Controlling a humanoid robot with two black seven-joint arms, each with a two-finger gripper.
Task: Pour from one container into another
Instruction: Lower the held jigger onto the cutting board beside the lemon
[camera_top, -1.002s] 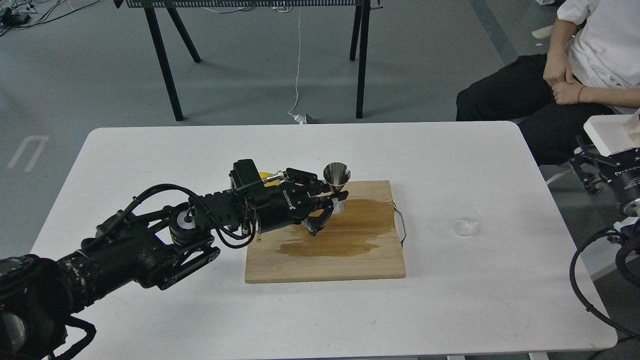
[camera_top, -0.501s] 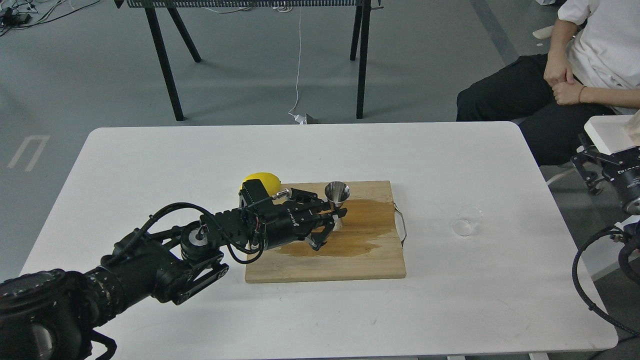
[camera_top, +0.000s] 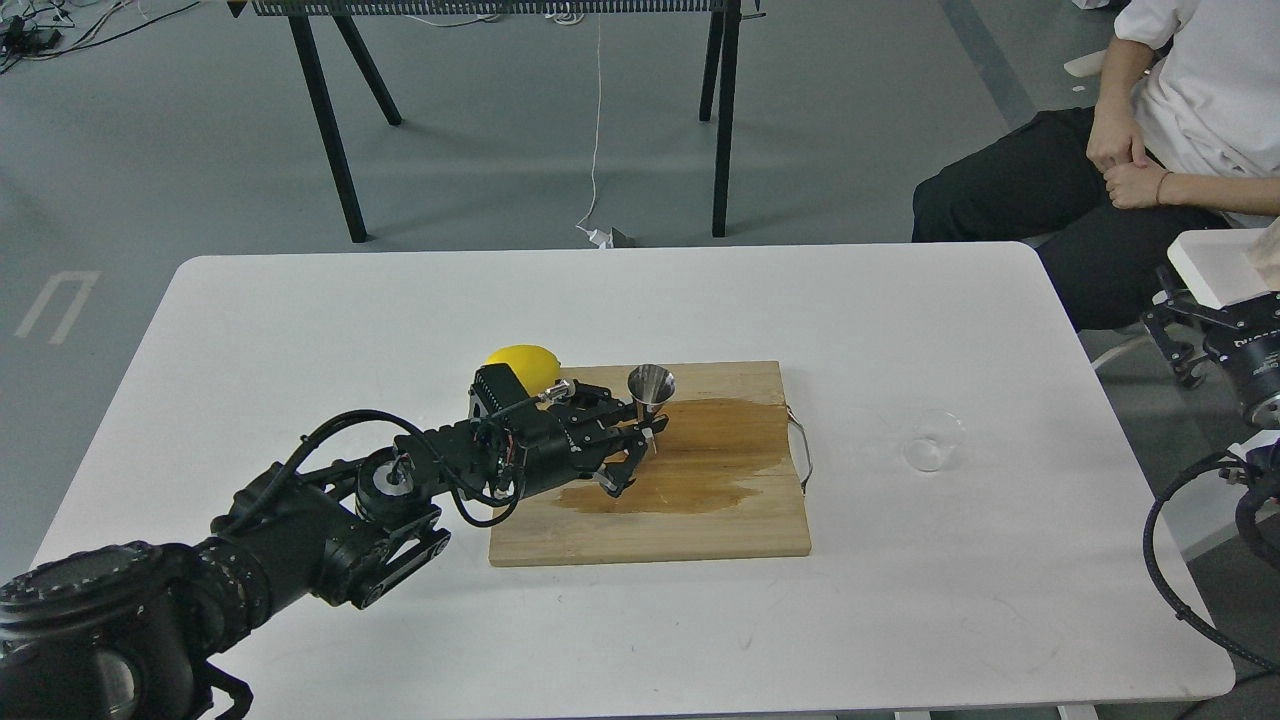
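my left jaws (camera_top: 640, 440) are closed narrow around the waist of the steel jigger (camera_top: 650, 392), holding it upright over the wooden board (camera_top: 650, 520), its open mouth facing up. whether its foot touches the board i cannot tell, since my fingers cover the lower cone. the board lies on the white worktop (camera_top: 640, 620) and carries a wide dark wet stain (camera_top: 720, 455) that spreads from under the jigger toward the board's right edge, where a thin metal handle (camera_top: 803, 450) sticks out. on the board's far left corner, behind my left wrist, sits a yellow lemon (camera_top: 522, 362).

the clear cup (camera_top: 932, 440) stands on the worktop well to the right of the board, apart from the handle and from both of my arms; it looks upright, though i cannot tell if anything is in it.

my right jaws (camera_top: 1172, 340) hang off the worktop's right edge, far from the board, seen small and dark, so i cannot tell how wide they stand. a seated person (camera_top: 1150, 130) in a white shirt is beyond the worktop's far right corner.
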